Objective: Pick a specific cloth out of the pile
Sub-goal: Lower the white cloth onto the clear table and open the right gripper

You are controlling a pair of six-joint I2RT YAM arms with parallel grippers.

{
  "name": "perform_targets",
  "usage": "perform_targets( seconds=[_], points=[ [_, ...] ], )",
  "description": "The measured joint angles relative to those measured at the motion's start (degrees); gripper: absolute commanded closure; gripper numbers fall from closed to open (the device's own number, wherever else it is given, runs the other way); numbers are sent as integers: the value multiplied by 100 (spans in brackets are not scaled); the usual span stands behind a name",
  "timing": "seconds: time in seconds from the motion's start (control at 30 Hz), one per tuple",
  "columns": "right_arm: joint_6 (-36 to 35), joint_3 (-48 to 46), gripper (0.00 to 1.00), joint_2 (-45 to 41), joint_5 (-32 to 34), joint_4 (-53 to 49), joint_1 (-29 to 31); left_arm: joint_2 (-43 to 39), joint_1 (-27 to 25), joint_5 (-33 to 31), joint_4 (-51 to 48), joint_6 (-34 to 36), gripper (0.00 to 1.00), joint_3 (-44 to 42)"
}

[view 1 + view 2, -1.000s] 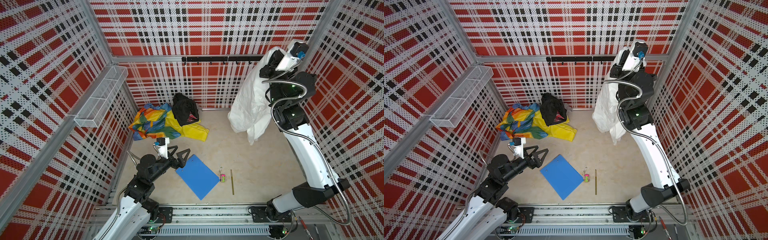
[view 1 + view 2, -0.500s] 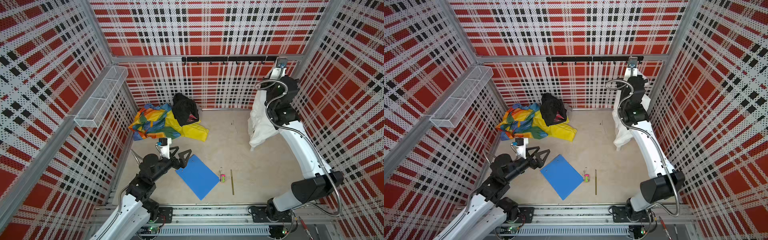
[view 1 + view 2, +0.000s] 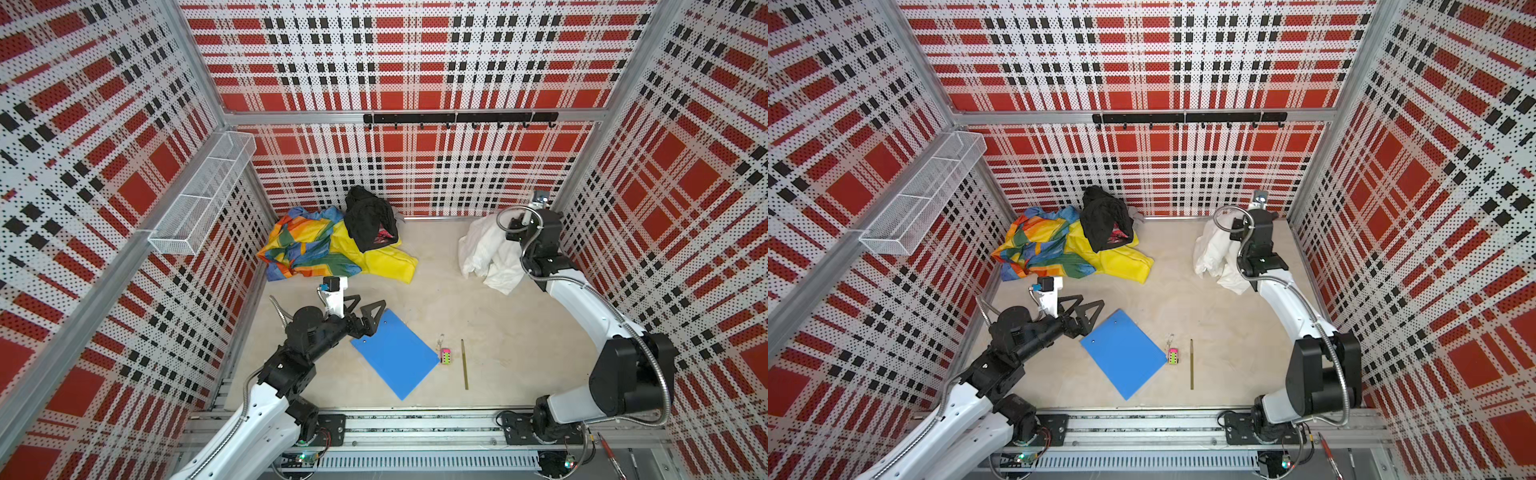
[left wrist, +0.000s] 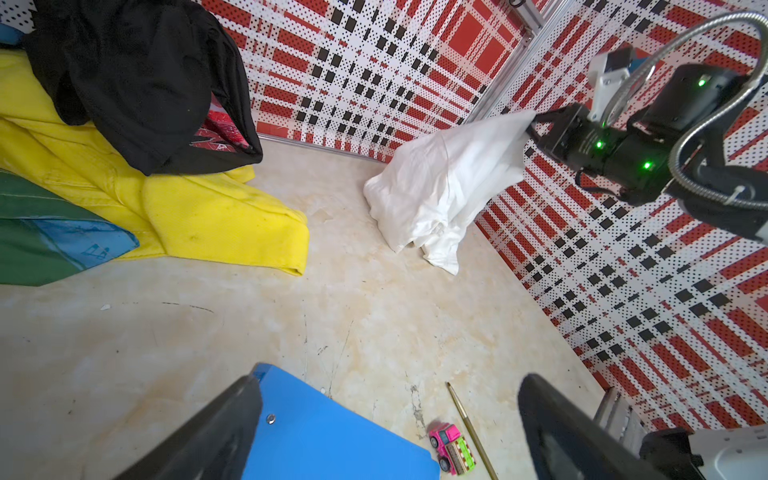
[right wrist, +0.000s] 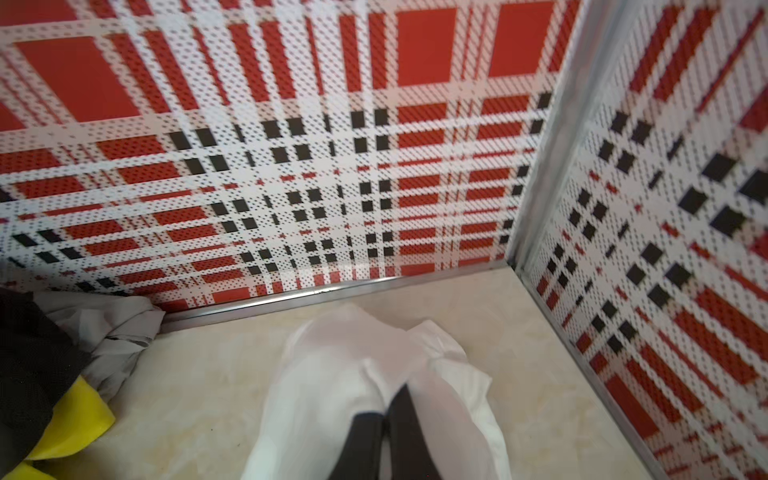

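Top views, white cloth (image 3: 482,253): right of the middle, bunched up, bottom on the floor (image 3: 436,299), well apart from the pile (image 3: 332,245).
Top views, pile: left of the middle, by the back wall, with a black garment (image 3: 368,220) on top of a yellow cloth (image 3: 386,262).
Top views, right gripper (image 3: 510,227): at the top of the white cloth, fingers hidden.
Top views, left gripper (image 3: 362,308): lower left, wide open, empty, just beside a corner of the blue board (image 3: 395,357).
Left wrist view, white cloth (image 4: 440,187): upper right, top end pinched in the right gripper (image 4: 536,120).
Left wrist view, left gripper (image 4: 390,380): bottom edge, fingers far apart, nothing between.
Right wrist view, right gripper (image 5: 386,424): bottom middle, closed tight on the white cloth (image 5: 332,374).
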Motion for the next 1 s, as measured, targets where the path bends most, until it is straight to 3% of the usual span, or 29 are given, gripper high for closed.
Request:
perform_targets(
  seconds=[0.17, 0.33, 0.53, 0.77, 1.0],
  points=[
    [507, -522, 100, -439, 24, -7, -356, 98, -11, -4, 203, -68, 1, -153],
    [726, -387, 100, -352, 142, -131, -400, 243, -133, -9, 457, -103, 1, -358],
    [811, 522, 100, 437, 120, -234, -404, 431, -291, -125, 881, -197, 1, -765],
    [942, 1665, 100, 1996, -391, -459, -354, 704, -319, -190, 1325, -289, 1, -931],
    [1362, 1032, 100, 2704, -706, -695, -302, 675, -343, -326, 1478, -343, 1, -933]
  ],
)
